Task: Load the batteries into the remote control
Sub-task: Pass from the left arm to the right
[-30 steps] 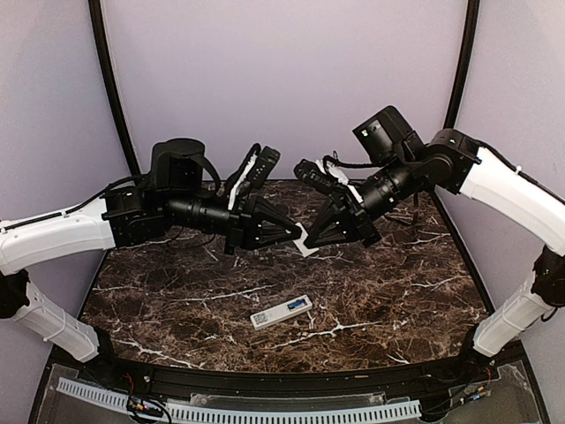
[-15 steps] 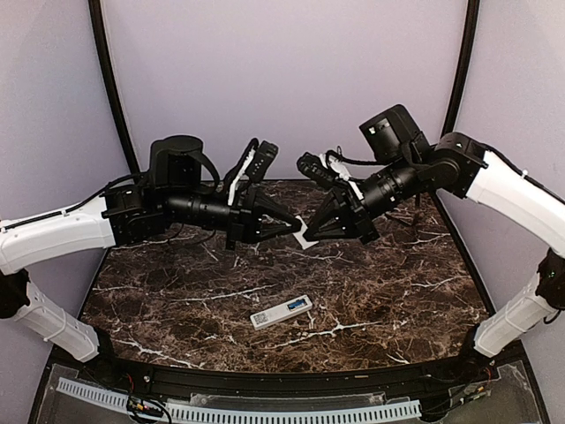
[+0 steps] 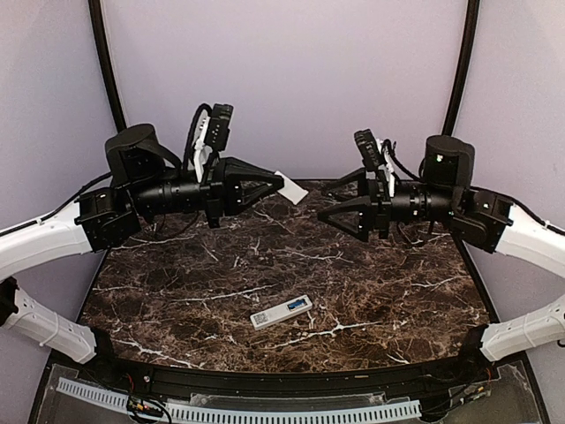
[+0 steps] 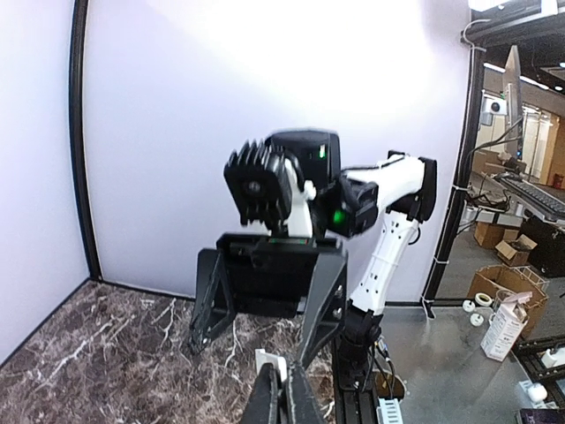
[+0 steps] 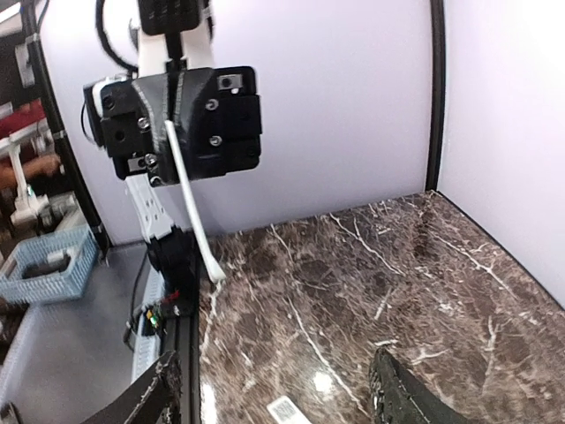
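Note:
The remote control [image 3: 281, 312] lies flat on the dark marble table [image 3: 177, 283], near the front middle, and its end shows at the bottom of the right wrist view [image 5: 287, 411]. No batteries show in any view. My left gripper [image 3: 275, 184] is raised at the back left, shut on a thin white cover plate [image 3: 290, 188]. That plate [image 4: 267, 362] pokes up between the shut jaws in the left wrist view and appears edge-on [image 5: 192, 216] in the right wrist view. My right gripper [image 3: 331, 203] faces it from the right, open and empty, a clear gap away.
Lilac walls close the back and sides, with black posts [image 3: 110, 79] at the corners. A white perforated strip [image 3: 238, 411] runs along the front edge. Beyond the table's front edge a blue basket [image 5: 44, 265] stands on the floor.
The two grippers were together on the white plate high over the table. The right gripper has opened and let go. Both arms have risen and pulled apart, and the plate stays with the left gripper.

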Robot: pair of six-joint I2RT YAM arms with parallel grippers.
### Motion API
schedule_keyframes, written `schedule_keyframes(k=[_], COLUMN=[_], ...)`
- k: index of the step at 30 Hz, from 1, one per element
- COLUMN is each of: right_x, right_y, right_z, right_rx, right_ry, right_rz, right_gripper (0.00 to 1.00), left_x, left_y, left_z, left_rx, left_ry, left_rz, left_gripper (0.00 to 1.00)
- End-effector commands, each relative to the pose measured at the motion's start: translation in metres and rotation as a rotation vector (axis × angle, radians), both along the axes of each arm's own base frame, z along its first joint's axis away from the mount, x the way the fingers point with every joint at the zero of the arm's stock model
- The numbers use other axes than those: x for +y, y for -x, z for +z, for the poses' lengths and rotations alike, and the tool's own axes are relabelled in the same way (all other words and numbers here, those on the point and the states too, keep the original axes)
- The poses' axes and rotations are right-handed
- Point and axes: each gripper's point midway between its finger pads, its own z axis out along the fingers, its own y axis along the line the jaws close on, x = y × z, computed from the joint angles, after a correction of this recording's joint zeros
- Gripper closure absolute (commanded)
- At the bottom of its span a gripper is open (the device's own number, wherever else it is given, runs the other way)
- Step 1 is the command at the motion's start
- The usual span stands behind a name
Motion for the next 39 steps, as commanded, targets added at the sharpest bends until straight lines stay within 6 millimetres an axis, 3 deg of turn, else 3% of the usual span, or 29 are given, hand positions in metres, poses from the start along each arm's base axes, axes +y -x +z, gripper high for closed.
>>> schedule_keyframes(k=[1, 6, 10, 21, 28, 34, 39], right_x=[-0.004, 0.006, 0.018, 0.038, 0.044, 0.045, 0.041], right_y=[-0.008, 0.014, 0.023, 0.026, 0.030, 0.033, 0.034], right_z=[0.066, 0.086, 0.099, 0.092, 0.088, 0.086, 0.088], right_rx=[0.042, -0.023, -0.056, -0.039, -0.024, -0.024, -0.021], right_ry=[-0.430, -0.518, -0.516, -0.460, -0.449, -0.440, -0.431], right_rz=[-0.025, 0.092, 0.163, 0.230, 0.264, 0.276, 0.270], right_gripper=[0.30, 0.32, 0.40, 0.57, 0.74, 0.99, 1.00], left_x=[0.008, 0.009, 0.009, 0.005, 0.002, 0.002, 0.003], left_y=[0.004, 0.007, 0.008, 0.008, 0.008, 0.007, 0.006], left_z=[0.030, 0.040, 0.041, 0.042, 0.040, 0.038, 0.031], left_rx=[-0.081, -0.103, -0.108, -0.117, -0.109, -0.108, -0.095], left_ry=[0.115, 0.162, 0.174, 0.178, 0.181, 0.181, 0.169], left_rz=[0.010, -0.002, -0.012, -0.024, -0.037, -0.032, -0.021], left_gripper=[1.00, 1.00, 1.00, 1.00, 1.00, 1.00, 1.00])
